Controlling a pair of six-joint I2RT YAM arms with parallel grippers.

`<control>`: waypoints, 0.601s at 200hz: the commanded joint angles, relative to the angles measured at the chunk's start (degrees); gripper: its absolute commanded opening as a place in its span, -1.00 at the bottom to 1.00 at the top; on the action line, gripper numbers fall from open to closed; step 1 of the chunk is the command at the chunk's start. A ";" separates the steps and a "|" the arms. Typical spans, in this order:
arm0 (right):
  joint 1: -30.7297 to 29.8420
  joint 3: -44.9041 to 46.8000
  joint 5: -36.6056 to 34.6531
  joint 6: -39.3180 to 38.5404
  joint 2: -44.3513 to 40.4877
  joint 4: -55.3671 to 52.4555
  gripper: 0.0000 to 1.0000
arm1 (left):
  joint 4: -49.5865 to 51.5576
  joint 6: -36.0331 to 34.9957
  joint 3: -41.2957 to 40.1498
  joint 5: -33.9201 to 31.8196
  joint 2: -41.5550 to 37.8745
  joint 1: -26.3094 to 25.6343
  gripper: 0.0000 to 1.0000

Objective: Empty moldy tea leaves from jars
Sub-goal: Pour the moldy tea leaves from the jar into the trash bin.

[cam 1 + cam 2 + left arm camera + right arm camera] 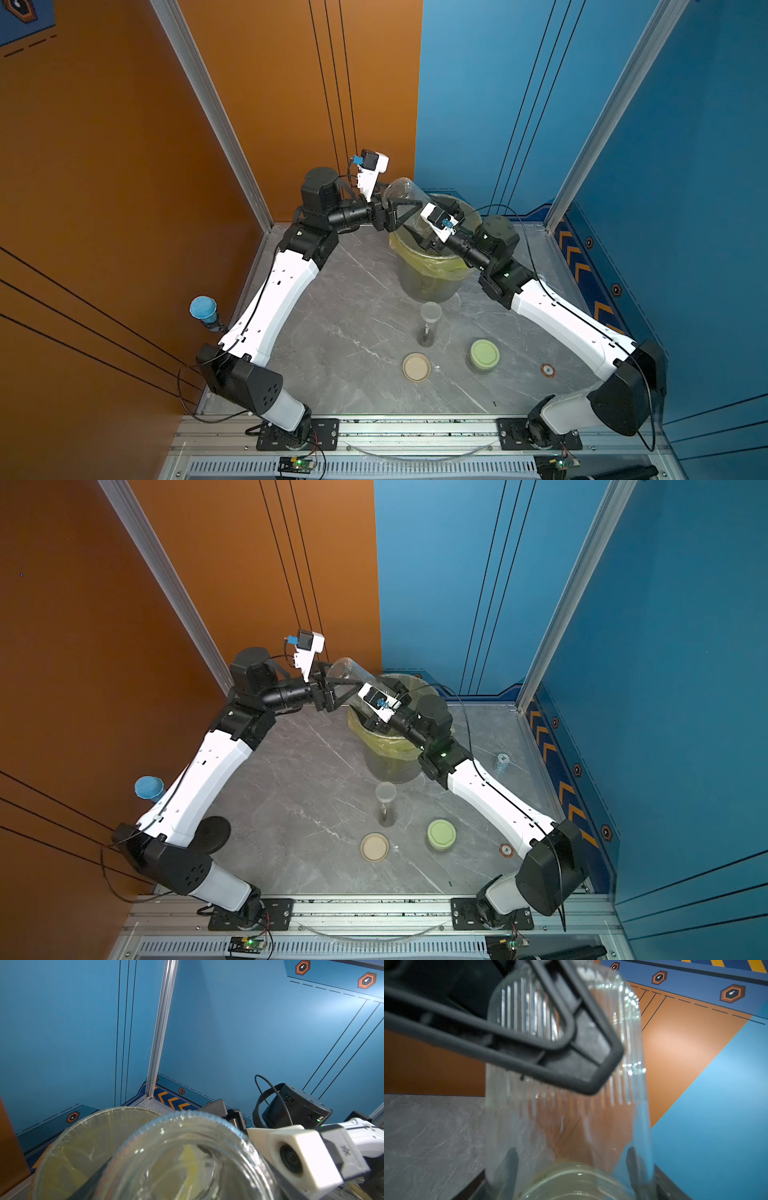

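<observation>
1: Two claws marked on the wide jar [404,192] [347,672]? Axis needed.
2: Long axis is slanted. The base is raised toward the left, and the mouth is dipped to the right, over the grey bin [428,286]. The lid is off.
1: Left arm pose?
2: It is stretched up from the front-left mount, the elbow is bent high by the orange wall, and the wrist is levelled toward the right. The left gripper [409,210] is clamped across the ribbed wall near the base. One finger [581,1057] is seen pressed flat on the glass in the right wrist view.
1: Right arm?
2: It is reached in from the front-right mount, with the wrist levelled over the yellow bag [446,266]. The right gripper [571,1165] is pinched on the jar's neck end, with the threaded mouth nearest its palm and the base pointed away from it.
1: Table [353,332] items?
2: The beige lid [416,366] is laid flat. The tall narrow jar [429,322] is upright and capped, with dark tea leaves [427,341] at its bottom. The short jar [484,354] is upright under its green lid. All three are in front of the bin, well apart from both claws.
</observation>
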State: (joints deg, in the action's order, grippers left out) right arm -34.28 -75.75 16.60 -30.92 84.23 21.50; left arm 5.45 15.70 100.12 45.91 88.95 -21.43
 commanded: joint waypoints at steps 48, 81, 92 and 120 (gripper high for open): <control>0.75 -3.28 -3.01 1.69 2.84 2.50 0.79 | -3.17 -0.67 -0.02 -4.69 -0.69 0.02 -0.36; 1.23 -3.04 -3.15 2.87 3.18 2.94 1.00 | -3.04 -1.77 2.56 -6.24 0.99 0.51 -0.37; 1.37 -3.01 -3.32 3.02 3.31 2.97 0.99 | -2.22 -2.40 3.77 -6.54 1.99 0.55 -0.38; 1.60 -2.13 -3.86 4.21 2.84 3.40 0.99 | -2.01 -3.78 4.65 -8.15 2.86 0.65 -0.40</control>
State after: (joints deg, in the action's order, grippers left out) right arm -32.99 -77.21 14.46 -29.12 87.11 22.55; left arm 5.76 13.96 102.04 40.03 91.77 -21.32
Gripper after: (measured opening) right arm 0.995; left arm 0.846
